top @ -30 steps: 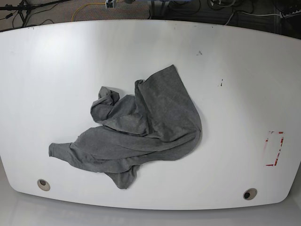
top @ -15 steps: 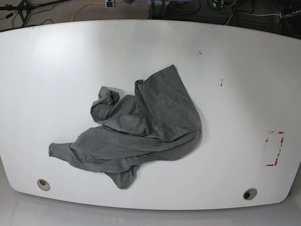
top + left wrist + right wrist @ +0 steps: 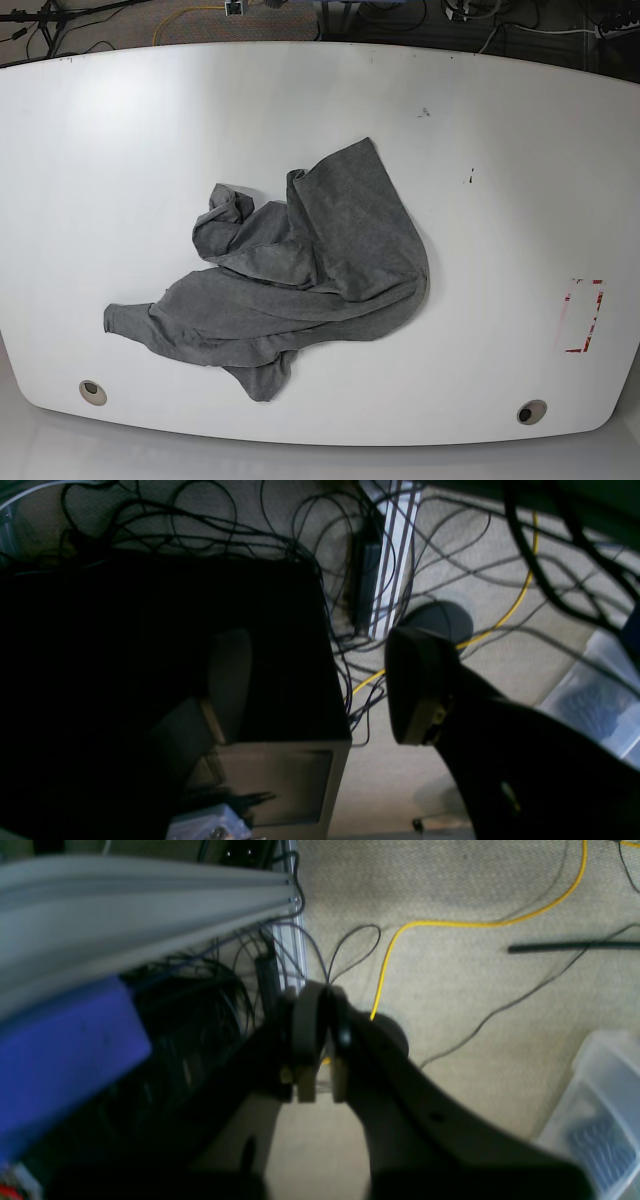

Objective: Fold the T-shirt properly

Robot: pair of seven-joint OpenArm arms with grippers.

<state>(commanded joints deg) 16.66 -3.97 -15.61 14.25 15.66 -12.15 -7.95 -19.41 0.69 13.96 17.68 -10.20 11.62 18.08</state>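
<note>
the dark heather-grey soft knit t-shirt (image 3: 300,275) lies crumpled near the middle of the curved white counter (image 3: 500,180), well apart from the red-edged tape mark (image 3: 583,315) near the counter's right edge in the base view. relative to the shirt's broad central panel, one pointed end runs toward the counter's far edge, a long twisted band trails to the left and near side, a small bunched knot sits to the left, and a short tail hangs toward the near edge. layers overlap; no sleeve, collar or hem can be told apart with certainty.

neither arm appears in the base view. both wrist cameras look down at the beige carpeted floor (image 3: 475,980) strewn with black cables and a yellow cable (image 3: 400,935), not at the counter. the right gripper (image 3: 320,1040) has its two pads pressed together with nothing between them. the left gripper (image 3: 325,680) is spread wide, with one finger lit and the other in deep shadow against a dark box (image 3: 200,655).

judged progress: none yet. no fold is made and the shirt is not flattened. left to do: reach the cloth, spread it flat, then fold sleeves and body.
</note>
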